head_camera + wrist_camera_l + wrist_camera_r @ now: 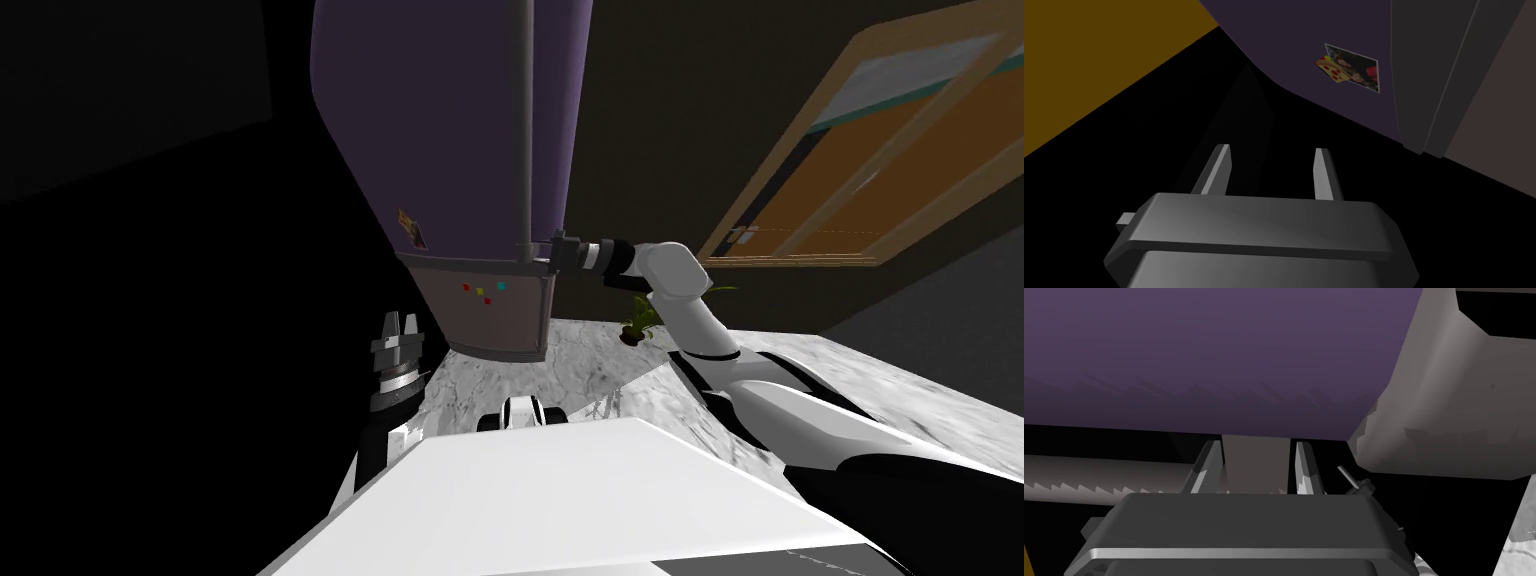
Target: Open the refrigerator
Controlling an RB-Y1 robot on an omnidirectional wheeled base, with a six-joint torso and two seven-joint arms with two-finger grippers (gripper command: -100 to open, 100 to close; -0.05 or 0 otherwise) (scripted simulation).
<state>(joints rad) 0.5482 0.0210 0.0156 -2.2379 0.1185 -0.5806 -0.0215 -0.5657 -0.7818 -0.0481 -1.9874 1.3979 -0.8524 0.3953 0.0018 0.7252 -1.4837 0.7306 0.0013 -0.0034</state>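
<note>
Right pincer: two thin, light grey blade fingers with bevelled tips, set on a dark grey box with a bright edge line across its face. Behind it, the right arm has a black wrist section with a light grey ring, then rounded white shells parted by black joint bands. Left pincer: matching grey blades on a dark chamfered box with a small stub at one side. Behind it is a ribbed grey collar, then a black and white left forearm.
</note>
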